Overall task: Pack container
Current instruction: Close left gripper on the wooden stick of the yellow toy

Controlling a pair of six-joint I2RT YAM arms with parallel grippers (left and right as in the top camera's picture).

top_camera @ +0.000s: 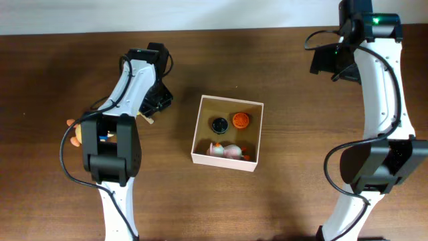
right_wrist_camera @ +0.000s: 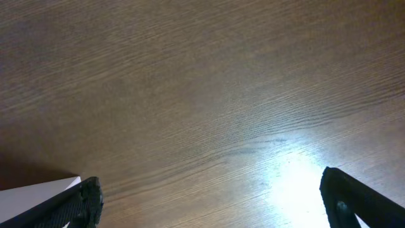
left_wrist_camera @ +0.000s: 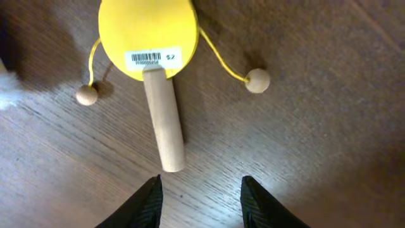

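Note:
The container (top_camera: 198,144), a square white box with a tan inside, stands mid-table. It holds a black round toy (top_camera: 219,124), an orange round toy (top_camera: 240,120) and a pink-white toy (top_camera: 226,150). My left gripper (top_camera: 158,100) is left of the box. In the left wrist view it (left_wrist_camera: 201,190) is open and empty, just short of the wooden handle of a yellow pellet drum (left_wrist_camera: 149,31) with two beads on strings. Only the handle tip (top_camera: 146,118) shows from overhead. My right gripper (top_camera: 329,61) is wide open and empty (right_wrist_camera: 209,196) above bare table; a box corner (right_wrist_camera: 35,190) shows at its left.
An orange-peach object (top_camera: 73,130) lies at the left, partly hidden under my left arm. A white fuzzy patch (left_wrist_camera: 6,88) sits at the left edge of the left wrist view. The table is dark brown wood (top_camera: 294,194).

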